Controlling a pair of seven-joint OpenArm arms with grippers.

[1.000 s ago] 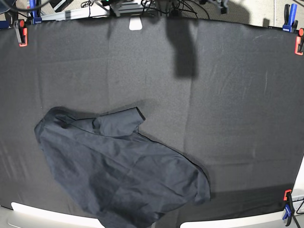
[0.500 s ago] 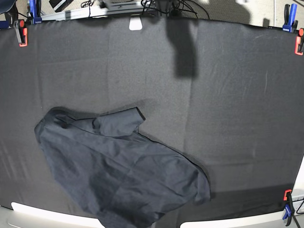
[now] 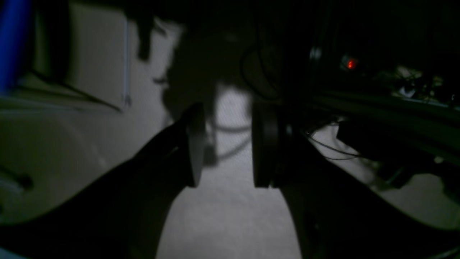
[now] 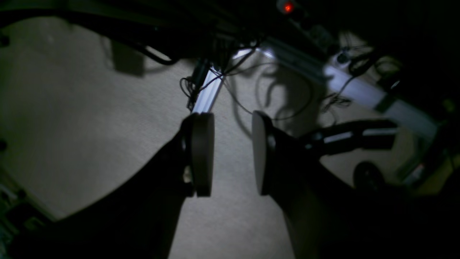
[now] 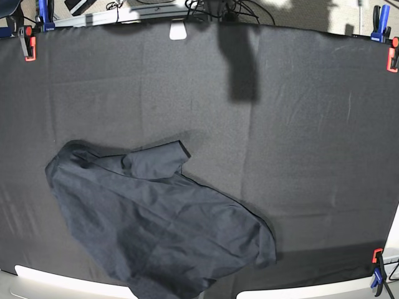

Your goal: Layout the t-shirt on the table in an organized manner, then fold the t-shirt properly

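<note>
The wrinkled dark navy cotton t-shirt (image 5: 159, 227) lies crumpled at the lower left of the black fabric table (image 5: 312, 143). The left tool (image 3: 226, 144) and right tool (image 4: 231, 153) both gape narrowly, empty, over pale floor.

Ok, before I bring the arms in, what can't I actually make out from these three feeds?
- T-shirt, base view: its lower edge is cut off by the bottom of the frame; neck label not visible; which sleeve is folded under cannot be told.
- Table: absent from both wrist views, which show only dim floor and cables.
- Left gripper and right gripper: open, empty, but not visible in the base view, so their position over the table is unknown.
</note>
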